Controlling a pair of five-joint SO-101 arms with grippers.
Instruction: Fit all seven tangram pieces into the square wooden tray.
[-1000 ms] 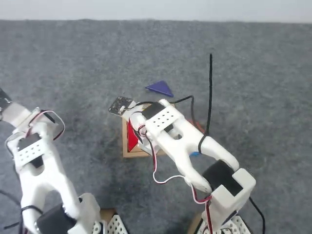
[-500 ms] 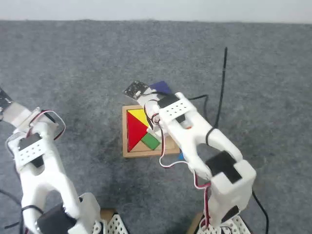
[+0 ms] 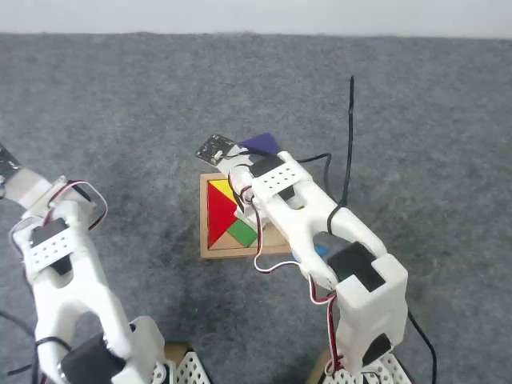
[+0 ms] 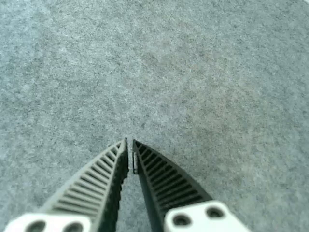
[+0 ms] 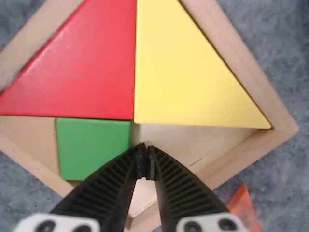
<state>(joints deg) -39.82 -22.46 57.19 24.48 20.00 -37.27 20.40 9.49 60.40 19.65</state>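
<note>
Right gripper (image 5: 145, 151): fingers closed together with nothing between them, tips over the bare wooden floor of the square wooden tray (image 5: 246, 72), just beside the green square (image 5: 91, 147).

Left gripper (image 4: 130, 144): fingers likewise together and holding nothing, above the grey carpet (image 4: 193, 72), well apart from the tray.

Tray contents: a large red triangle (image 5: 87, 67) and a large yellow triangle (image 5: 183, 72) lie flat and meet along one edge. The green square touches one of the red triangle's short sides.

Outside the tray, on the carpet: an orange piece (image 5: 241, 200) just beside one rim, a dark blue triangle (image 3: 260, 144) near the far rim, and a light blue piece (image 3: 320, 251), partly hidden by the right arm.
</note>
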